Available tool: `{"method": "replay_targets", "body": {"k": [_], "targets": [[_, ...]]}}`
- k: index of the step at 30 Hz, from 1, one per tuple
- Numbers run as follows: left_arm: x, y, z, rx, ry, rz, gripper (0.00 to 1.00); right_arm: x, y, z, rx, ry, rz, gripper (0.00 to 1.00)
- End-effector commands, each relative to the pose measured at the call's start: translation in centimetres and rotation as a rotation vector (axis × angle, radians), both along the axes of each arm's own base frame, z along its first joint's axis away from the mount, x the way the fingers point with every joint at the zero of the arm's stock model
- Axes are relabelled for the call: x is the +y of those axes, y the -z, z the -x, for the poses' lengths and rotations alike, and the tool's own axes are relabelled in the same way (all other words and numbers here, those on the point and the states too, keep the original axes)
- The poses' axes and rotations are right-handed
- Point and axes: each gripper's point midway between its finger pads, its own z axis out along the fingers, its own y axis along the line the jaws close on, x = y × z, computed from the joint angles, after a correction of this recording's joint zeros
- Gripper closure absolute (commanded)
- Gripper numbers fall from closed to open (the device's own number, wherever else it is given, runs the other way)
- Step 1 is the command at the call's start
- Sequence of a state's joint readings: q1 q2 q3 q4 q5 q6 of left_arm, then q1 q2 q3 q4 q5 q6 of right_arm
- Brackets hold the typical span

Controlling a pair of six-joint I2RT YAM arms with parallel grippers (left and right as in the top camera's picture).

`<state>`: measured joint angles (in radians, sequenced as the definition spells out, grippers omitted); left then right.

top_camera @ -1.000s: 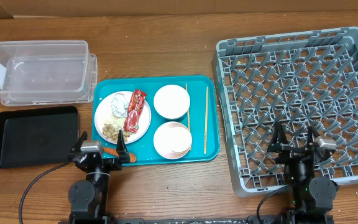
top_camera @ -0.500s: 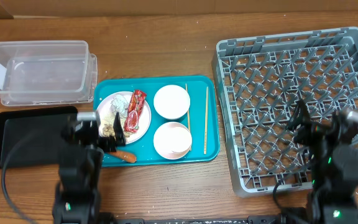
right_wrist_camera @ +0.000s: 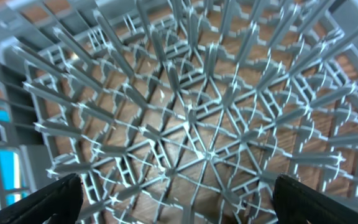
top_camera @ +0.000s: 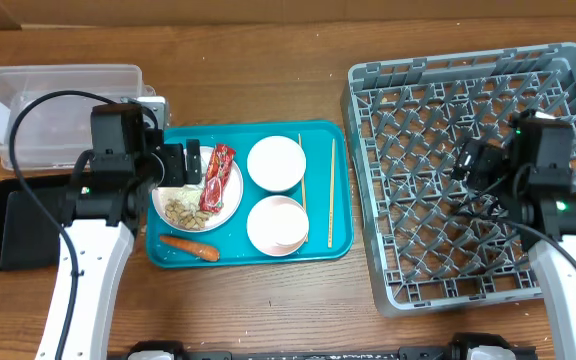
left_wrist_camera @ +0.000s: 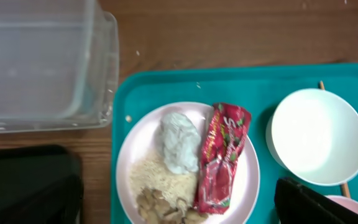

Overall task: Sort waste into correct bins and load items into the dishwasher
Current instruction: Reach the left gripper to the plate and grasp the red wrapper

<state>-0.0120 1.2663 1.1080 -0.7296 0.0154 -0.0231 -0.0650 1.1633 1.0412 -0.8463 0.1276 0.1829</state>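
Note:
The white plate [top_camera: 230,196] lies at the left of the teal serving tray [top_camera: 320,140]. It holds the red wrapper [top_camera: 215,178], the foil ball [left_wrist_camera: 180,142] and rice with brown bits [left_wrist_camera: 160,180]. The carrot [top_camera: 188,246] lies on the serving tray in front of the plate. Two white bowls [top_camera: 275,163] [top_camera: 276,225] and the chopsticks [top_camera: 331,192] lie to the right. No separate cup shows. My left gripper [top_camera: 183,165] hovers open and empty over the plate [left_wrist_camera: 134,144]. My right gripper [top_camera: 471,160] is open and empty above the grey dish rack [top_camera: 478,60].
The clear tub [top_camera: 58,110] stands at the back left, close behind my left arm. The black tray [top_camera: 28,225] lies in front of it, left of the serving tray. The rack's lattice floor [right_wrist_camera: 191,112] fills the right wrist view.
Both arms have risen from the table's front edge. The left gripper moved back over the plate, uncovering the carrot. The right gripper moved back over the rack.

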Motion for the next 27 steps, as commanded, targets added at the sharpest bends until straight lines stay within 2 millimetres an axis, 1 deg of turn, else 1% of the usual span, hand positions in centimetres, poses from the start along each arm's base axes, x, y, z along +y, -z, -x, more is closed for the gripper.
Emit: {"method": "replay_targets", "body": {"k": [1, 4, 6, 8, 13, 16, 20, 23, 25, 27], "targets": [[-1.9, 0.2, -0.7, 0.016, 0.061, 0.099, 0.00, -0.1, -0.3, -0.7, -0.003, 0.000, -0.004, 0.00], [-2.7, 1.2, -1.5, 0.032, 0.078, 0.126, 0.00, -0.1, -0.3, -0.7, -0.003, 0.000, -0.004, 0.00], [-2.7, 2.3, -1.7, 0.062, 0.088, 0.082, 0.00, -0.1, -0.3, -0.7, -0.002, 0.000, -0.004, 0.00], [-2.9, 3.9, -1.9, 0.105, 0.086, 0.036, 0.00, -0.1, -0.3, -0.7, -0.002, 0.000, -0.004, 0.00], [-5.7, 8.2, -2.0, 0.217, 0.167, -0.008, 0.00, -0.1, -0.3, -0.7, -0.001, 0.000, -0.004, 0.00], [-6.4, 10.2, -2.3, 0.256, 0.185, -0.046, 0.00, -0.1, -0.2, -0.7, 0.001, 0.000, -0.004, 0.00], [-6.2, 12.6, -2.2, 0.319, 0.181, -0.066, 0.00, 0.0, -0.1, -0.5, 0.007, 0.000, -0.004, 0.00], [-5.7, 13.5, -2.2, 0.341, 0.167, -0.080, 0.00, 0.0, 0.0, -0.4, 0.017, 0.000, -0.004, 0.00], [-5.3, 13.7, -2.4, 0.340, 0.155, -0.100, 0.05, 0.0, 0.1, -0.3, 0.021, 0.000, -0.005, 0.00], [-5.3, 14.2, -2.8, 0.338, 0.152, -0.108, 0.16, 0.0, 0.1, -0.2, 0.023, 0.000, -0.005, 0.00]]}}
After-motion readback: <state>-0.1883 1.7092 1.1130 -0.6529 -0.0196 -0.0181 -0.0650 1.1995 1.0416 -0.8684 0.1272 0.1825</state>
